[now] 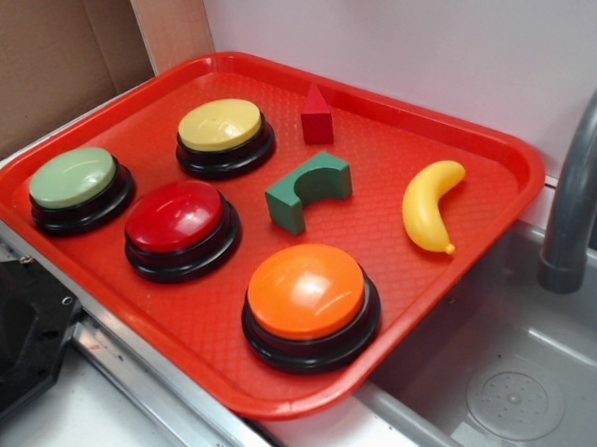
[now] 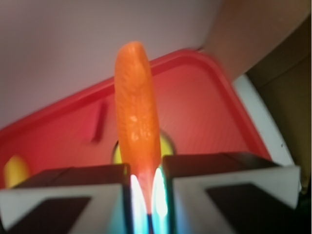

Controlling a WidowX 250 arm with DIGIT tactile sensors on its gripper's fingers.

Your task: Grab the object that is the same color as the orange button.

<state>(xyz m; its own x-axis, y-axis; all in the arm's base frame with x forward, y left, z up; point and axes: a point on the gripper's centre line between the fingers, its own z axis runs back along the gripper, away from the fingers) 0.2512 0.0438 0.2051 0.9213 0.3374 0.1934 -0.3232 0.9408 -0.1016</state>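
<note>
The end effector [image 2: 146, 187] was clamped on the lower end of the small orange curved piece [image 2: 136, 112], held up above the red tray [image 2: 204, 112]. Glossy, stiff and probably light, it looked liable to slip; a grip nearer mid-length would seem safer.

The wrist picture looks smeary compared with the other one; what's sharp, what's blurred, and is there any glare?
Wrist view: the orange piece in the pincer is soft, the red tray behind smeared, with a bright glow at its base. Exterior view: sharp, with soft highlights on the orange button.
</note>
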